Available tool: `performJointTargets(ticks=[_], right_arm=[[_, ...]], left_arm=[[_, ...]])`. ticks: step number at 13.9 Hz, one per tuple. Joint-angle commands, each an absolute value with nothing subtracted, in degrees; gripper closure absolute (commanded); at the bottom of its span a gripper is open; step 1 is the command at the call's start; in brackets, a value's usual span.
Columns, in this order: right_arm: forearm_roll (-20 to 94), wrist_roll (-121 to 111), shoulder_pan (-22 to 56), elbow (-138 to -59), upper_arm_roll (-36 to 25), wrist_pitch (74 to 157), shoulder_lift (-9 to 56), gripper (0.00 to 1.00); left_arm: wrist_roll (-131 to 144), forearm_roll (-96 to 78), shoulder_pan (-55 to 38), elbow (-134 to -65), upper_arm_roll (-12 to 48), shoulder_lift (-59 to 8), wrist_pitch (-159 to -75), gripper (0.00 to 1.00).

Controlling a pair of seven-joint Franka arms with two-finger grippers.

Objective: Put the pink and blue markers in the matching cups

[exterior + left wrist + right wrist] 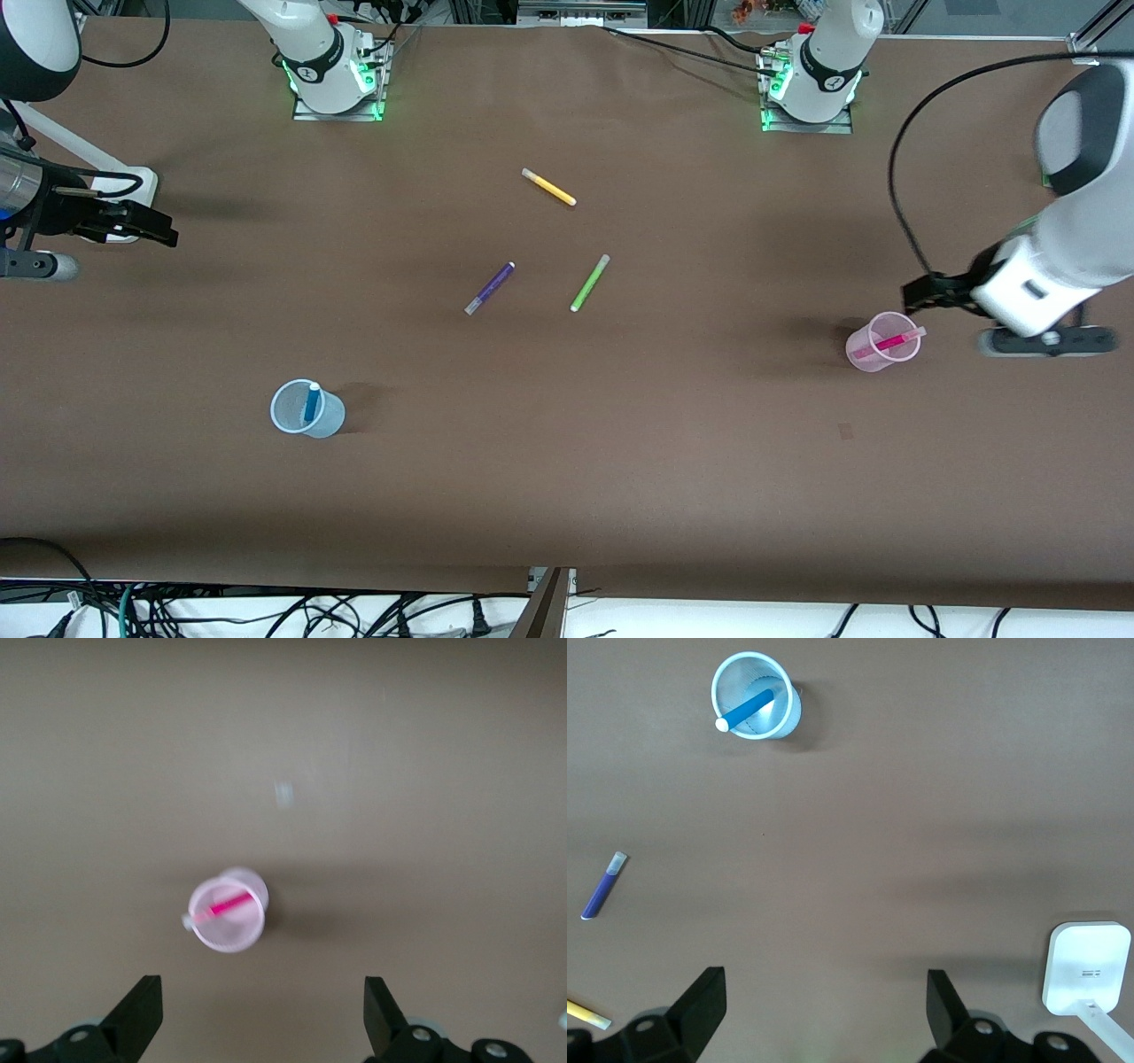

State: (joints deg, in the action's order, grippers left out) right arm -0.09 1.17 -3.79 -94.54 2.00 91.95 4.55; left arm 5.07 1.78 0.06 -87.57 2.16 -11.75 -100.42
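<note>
Right claw point(164, 232): mine, up over the bare brown table point(567, 461) at my right arm's end, fingers spread wide, holding nothing.
Blue marker point(312, 403): stands tilted in the pale blue ribbed plastic cup point(306, 409), pale end up over the rim, well apart from my right claw.
Stray pens: purple pen point(490, 288), green pen point(589, 283) and yellow pen point(548, 187) lie mid-table, between my claws.
Pink marker point(889, 343): leans in the pale pink ribbed plastic cup point(881, 342), near my left claw.
Left claw point(921, 292): mine, high above the table and off to the side of the pink cup, fingers wide apart, empty.
Hard to make out: pink marker's cap end, blurred in my left wrist view.
</note>
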Motion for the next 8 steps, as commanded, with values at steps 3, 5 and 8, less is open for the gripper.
performJointTargets(ticks=[3, 5, 8], right_arm=[[-0.79, 0.18, -3.95, -95.98, 2.11, 92.37, 2.99, 0.0], [-0.79, 0.18, -3.87, -95.98, 2.37, 92.2, 2.9, 0.0], [-0.88, 0.26, -3.08, -95.89, 2.63, 92.37, 2.9, 0.0]], left_arm=[[5.27, 0.97, -0.17, -97.54, 2.02, 3.4, -100.12, 0.0], [5.45, 2.01, -0.53, -98.61, 1.93, 4.04, -98.27, 0.0], [5.71, 3.5, -0.44, -97.74, 2.37, 2.56, -96.34, 0.0]])
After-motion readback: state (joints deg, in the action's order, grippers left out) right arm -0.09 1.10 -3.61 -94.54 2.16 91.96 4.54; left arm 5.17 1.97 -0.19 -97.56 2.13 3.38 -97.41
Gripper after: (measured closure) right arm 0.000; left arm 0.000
